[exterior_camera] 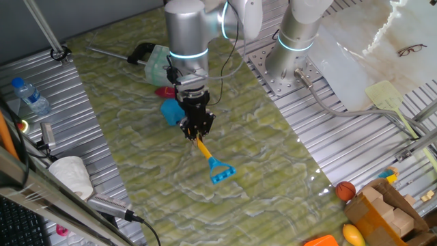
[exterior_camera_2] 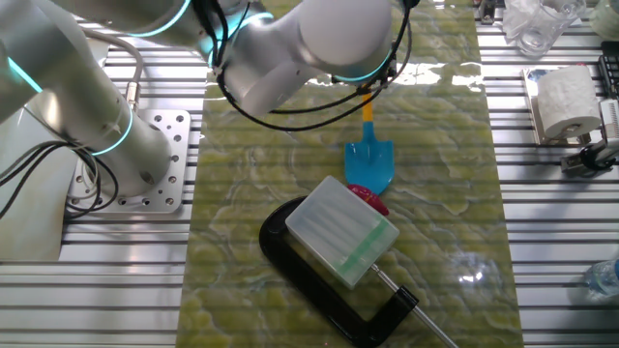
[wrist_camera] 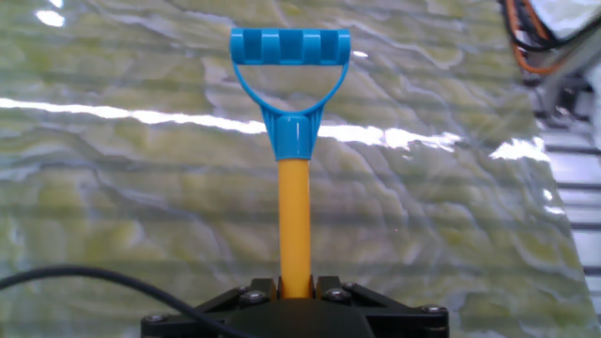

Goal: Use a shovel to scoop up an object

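— One gripper point(exterior_camera: 197, 131), is it gripping anything?

— Yes, it is clamped on the yellow shaft of the shovel point(exterior_camera_2: 370, 159), over the green table point(exterior_camera: 273, 164).

— Where is the blade?

— Low by the object point(exterior_camera_2: 368, 198), touching or just over it; I cannot tell which. The clear plastic box lies just beside it.

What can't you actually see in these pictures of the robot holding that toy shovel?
- The red object: partly hidden by the clear plastic box and shovel blade in the other fixed view; whether it sits on the blade is unclear.
- Claw fingertips: cut off by the hand view's bottom edge.
- Shovel blade: outside the hand view entirely.
- Bottle label: too small to read.
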`<state>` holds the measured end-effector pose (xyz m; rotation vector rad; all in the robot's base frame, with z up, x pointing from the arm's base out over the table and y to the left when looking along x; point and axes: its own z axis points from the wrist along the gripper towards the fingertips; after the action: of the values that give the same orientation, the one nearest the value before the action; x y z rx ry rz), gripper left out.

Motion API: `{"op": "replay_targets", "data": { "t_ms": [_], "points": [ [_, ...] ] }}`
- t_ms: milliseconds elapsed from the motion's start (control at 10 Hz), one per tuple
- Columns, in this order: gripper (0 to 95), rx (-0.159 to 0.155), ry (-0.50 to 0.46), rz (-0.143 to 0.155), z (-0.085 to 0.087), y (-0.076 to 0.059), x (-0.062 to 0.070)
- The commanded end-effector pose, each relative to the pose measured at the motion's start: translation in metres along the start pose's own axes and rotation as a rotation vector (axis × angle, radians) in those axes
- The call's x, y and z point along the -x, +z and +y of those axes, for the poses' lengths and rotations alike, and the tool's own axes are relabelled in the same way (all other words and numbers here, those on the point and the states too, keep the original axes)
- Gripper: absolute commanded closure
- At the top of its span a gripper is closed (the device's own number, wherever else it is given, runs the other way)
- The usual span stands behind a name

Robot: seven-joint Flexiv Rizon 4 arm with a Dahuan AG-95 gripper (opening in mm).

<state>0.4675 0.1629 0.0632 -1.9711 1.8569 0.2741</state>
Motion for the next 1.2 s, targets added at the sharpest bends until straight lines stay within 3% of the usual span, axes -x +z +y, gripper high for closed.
{"op": "replay_targets", "data": {
  "t_ms": [100, 400, 600, 1200],
  "points": [
    [95.0, -0.02, -0.034, 0.025, 0.0, -0.023, 0.001],
    [95.0, -0.034, -0.031, 0.027, -0.005, -0.024, 0.005],
    [95.0, -0.043, -0.031, 0.001, -0.012, -0.02, 0.006],
    [95.0, -0.04, -0.074, 0.038, -0.011, -0.018, 0.004]
  ]
}}
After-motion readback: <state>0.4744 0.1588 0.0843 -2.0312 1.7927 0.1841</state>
